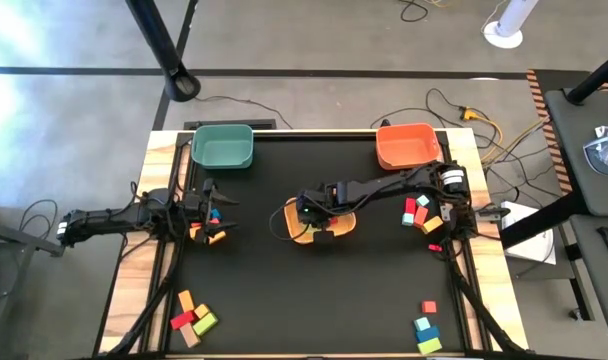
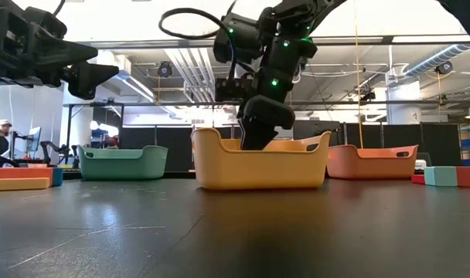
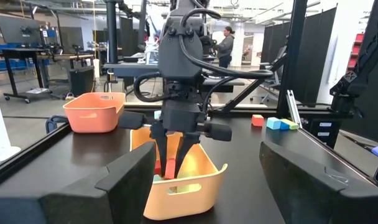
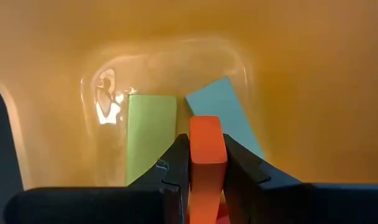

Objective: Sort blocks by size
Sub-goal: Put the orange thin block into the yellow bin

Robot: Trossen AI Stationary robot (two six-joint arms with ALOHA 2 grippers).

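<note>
Right wrist view: an orange block [image 4: 207,149] is held clenched in the right gripper [image 4: 207,163] inside the yellow bin [image 4: 313,74], apparently for dropping beside a green block [image 4: 150,137] and a blue block [image 4: 229,115].

An orange block [image 4: 207,155] stands upright, pinched above the yellow bin's floor [image 4: 301,74], where a green block [image 4: 148,140] and a light blue block [image 4: 229,112] lie flat
</note>
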